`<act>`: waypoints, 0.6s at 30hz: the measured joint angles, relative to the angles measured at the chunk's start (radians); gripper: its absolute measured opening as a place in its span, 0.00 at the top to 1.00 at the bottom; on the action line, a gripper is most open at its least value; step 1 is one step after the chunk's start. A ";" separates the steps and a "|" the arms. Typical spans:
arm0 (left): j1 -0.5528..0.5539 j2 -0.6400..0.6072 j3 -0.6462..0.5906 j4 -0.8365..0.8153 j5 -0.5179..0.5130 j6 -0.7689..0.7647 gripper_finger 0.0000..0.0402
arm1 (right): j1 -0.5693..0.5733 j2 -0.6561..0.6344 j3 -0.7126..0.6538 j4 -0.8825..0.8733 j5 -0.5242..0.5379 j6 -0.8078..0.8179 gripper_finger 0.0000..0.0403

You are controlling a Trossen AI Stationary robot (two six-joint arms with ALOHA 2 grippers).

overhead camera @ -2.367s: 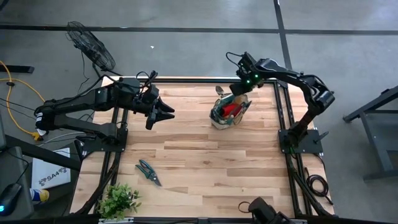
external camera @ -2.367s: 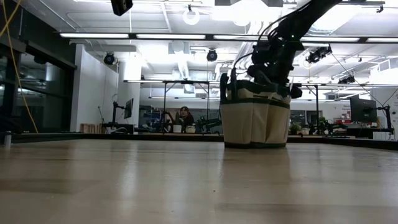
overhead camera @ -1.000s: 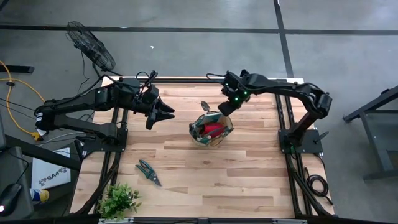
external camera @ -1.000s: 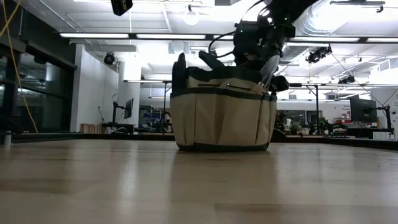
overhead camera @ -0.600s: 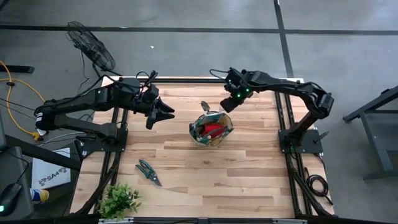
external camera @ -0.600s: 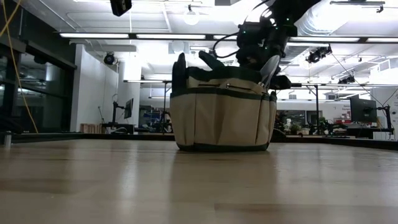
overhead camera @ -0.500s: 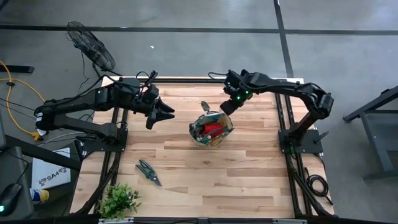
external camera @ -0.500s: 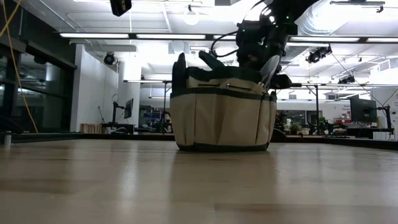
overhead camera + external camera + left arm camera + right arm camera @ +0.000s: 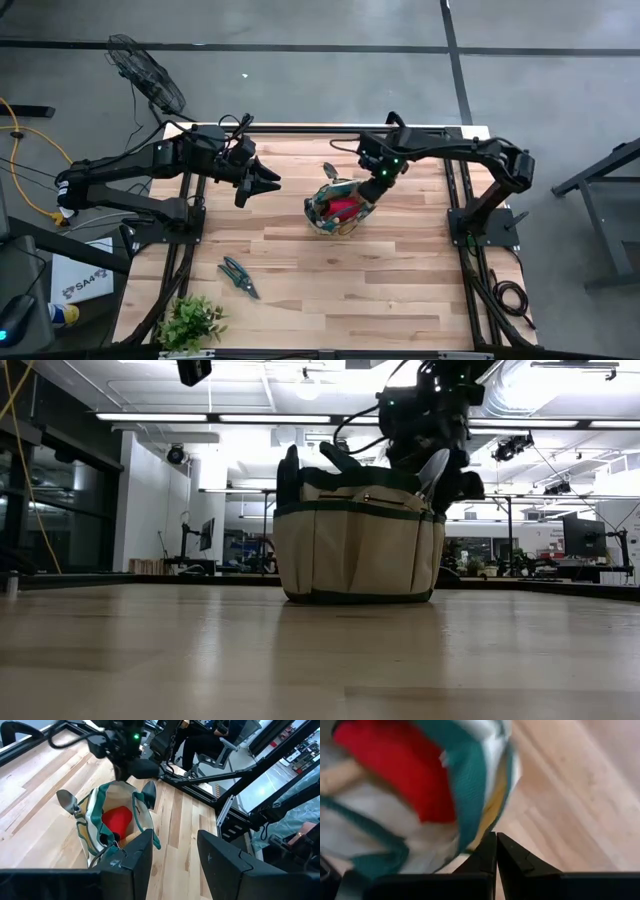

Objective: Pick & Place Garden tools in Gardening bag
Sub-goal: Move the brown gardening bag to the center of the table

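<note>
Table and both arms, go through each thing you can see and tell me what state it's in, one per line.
gardening bag: upright, mouth open, mid-table.
red bundle: inside the bag.
trowel: in a side pocket, blade up.
pruning shears: lying flat on the table, outside the bag.
plant: at the table's near-left corner.
right gripper: shut, at the bag's rim.
left gripper: open, empty, left of the bag.

From my remote station I find one legible marking only: "SA4" printed on a white box point(image 9: 78, 283) on the floor left of the table point(image 9: 400, 280).
</note>
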 joint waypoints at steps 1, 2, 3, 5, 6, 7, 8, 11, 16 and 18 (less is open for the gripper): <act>0.000 0.000 0.000 0.000 0.000 -0.003 0.62 | 0.010 0.000 0.000 -0.007 -0.010 0.000 1.00; 0.000 0.000 0.000 0.000 0.000 -0.006 0.62 | 0.020 0.000 0.000 -0.009 -0.022 0.000 1.00; 0.000 0.000 0.000 0.000 0.000 -0.007 0.62 | 0.030 0.000 0.000 -0.009 -0.037 0.000 1.00; 0.000 0.000 0.000 0.000 0.000 -0.007 0.62 | 0.051 0.000 0.000 -0.005 -0.059 0.001 1.00; 0.000 0.000 0.000 0.000 0.000 -0.007 0.62 | 0.061 0.000 0.000 -0.001 -0.070 0.001 1.00; 0.000 0.000 0.000 0.000 0.000 -0.007 0.62 | 0.070 0.000 0.000 0.007 -0.077 0.002 1.00; 0.000 0.000 0.000 0.000 0.000 -0.007 0.62 | 0.080 0.000 0.000 0.015 -0.080 0.008 1.00; 0.000 0.000 0.000 0.000 0.000 -0.009 0.62 | 0.103 0.000 0.000 0.045 -0.084 0.028 1.00; 0.000 0.000 -0.001 0.000 0.000 -0.010 0.62 | 0.132 0.001 0.000 0.114 -0.122 0.065 1.00; 0.000 0.000 -0.001 0.000 0.000 -0.011 0.62 | 0.145 0.001 0.000 0.137 -0.138 0.083 1.00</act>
